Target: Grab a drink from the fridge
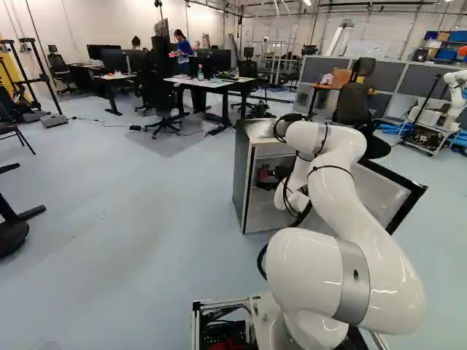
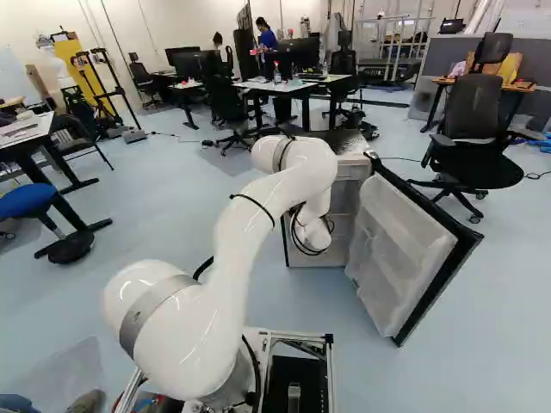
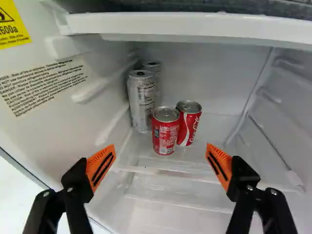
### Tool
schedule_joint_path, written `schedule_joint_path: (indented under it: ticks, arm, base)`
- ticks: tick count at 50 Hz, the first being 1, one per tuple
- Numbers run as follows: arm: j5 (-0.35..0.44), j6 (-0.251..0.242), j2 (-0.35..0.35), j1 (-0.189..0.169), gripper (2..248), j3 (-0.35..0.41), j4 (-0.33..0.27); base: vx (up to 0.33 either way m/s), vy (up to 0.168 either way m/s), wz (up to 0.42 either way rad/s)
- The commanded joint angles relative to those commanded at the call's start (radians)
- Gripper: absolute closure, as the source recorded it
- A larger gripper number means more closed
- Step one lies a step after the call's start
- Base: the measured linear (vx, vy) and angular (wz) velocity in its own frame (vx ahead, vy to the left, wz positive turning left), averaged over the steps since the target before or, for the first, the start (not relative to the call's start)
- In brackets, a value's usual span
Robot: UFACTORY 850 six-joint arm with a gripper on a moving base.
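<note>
Toward the middle of the left base view, the fridge (image 1: 245,175) presents its open front to the robot, so access looks settled. Inside, from the side wall (image 3: 44,134) with the printed labels inward, come two silver cans (image 3: 141,100), one behind the other, close to that wall and toward the back corner of the shelf (image 3: 187,163). Next is the nearer red can (image 3: 165,132), which stands closer to the shelf's front edge than its neighbour, the farther red can (image 3: 189,124). Those two stand side by side; whether they touch I cannot tell. All four cans are upright, and any of them would answer the task, which names no particular drink.

The gripper (image 3: 161,147) points into the fridge, its fingers spread wide with nothing between the pads. The red cans lie ahead of it, roughly in line with the gap, so I judge the aiming largely done. The arm (image 1: 365,219) reaches over from its base, and at the right the door (image 2: 405,249) stands swung out, clear of the arm's way.

Left to do: move in, close on one can, lift it from the shelf and bring it out past the front edge.
</note>
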Motion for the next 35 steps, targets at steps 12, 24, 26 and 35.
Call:
schedule_joint_path:
  ticks: [12,24,26,35]
  arm:
    - [0.000,0.000,0.000,0.000,6,0.000,0.000]
    - [0.000,0.000,0.000,0.000,44,0.000,0.000]
    - [0.000,0.000,0.000,0.000,44,0.000,0.000]
    - [0.000,0.000,0.000,0.000,62,0.000,0.000]
  base:
    - [0.000,0.000,0.000]
    - [0.000,0.000,0.000]
    - [0.000,0.000,0.000]
    - [0.000,0.000,0.000]
